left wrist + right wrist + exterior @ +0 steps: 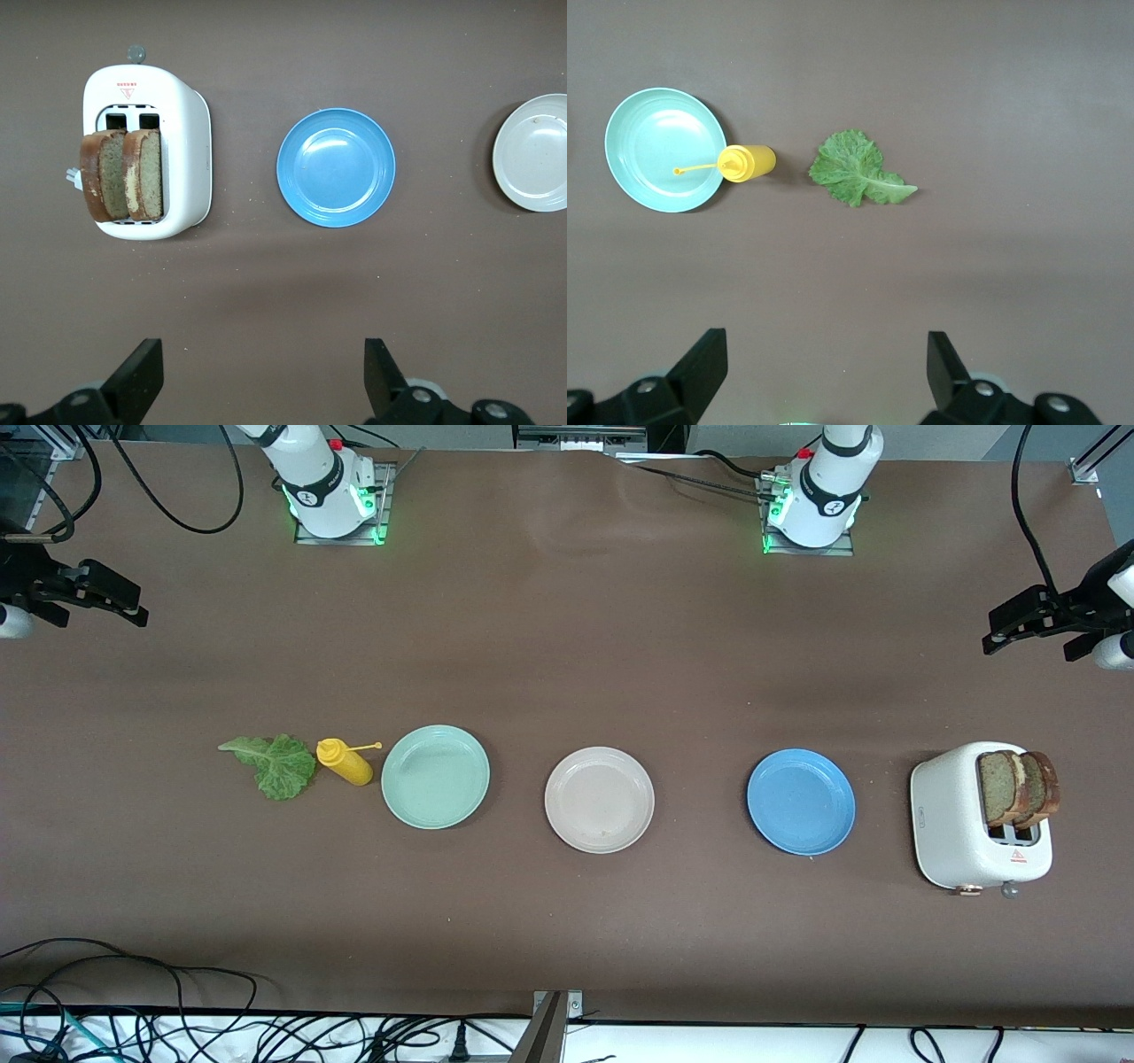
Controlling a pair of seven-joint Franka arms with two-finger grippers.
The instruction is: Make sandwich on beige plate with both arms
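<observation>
Start state: both tools idle, sandwich parts unassembled.

Beige plate sits empty at frame centre; bread slices stand in the toaster, lower right; lettuce leaf lies centre left. Left tool, right edge, and right tool, left edge, are spread over the worktop.

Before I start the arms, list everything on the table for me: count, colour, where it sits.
Beige plate: one, pale beige, mid-table, bare.
Mint-green plate: one, beside the beige plate toward the right arm's end.
Blue plate: one, beside the beige plate toward the left arm's end.
Mustard bottle: one, yellow, lying beside the mint-green plate.
Lettuce leaf: one, green, beside the bottle at the right arm's end.
Toaster: one, white, left arm's end.
Bread slices: two, brown, standing in the toaster slots.
Left pincer: black, open, waiting above the toaster end.
Right pincer: black, open, waiting above the lettuce end.
</observation>
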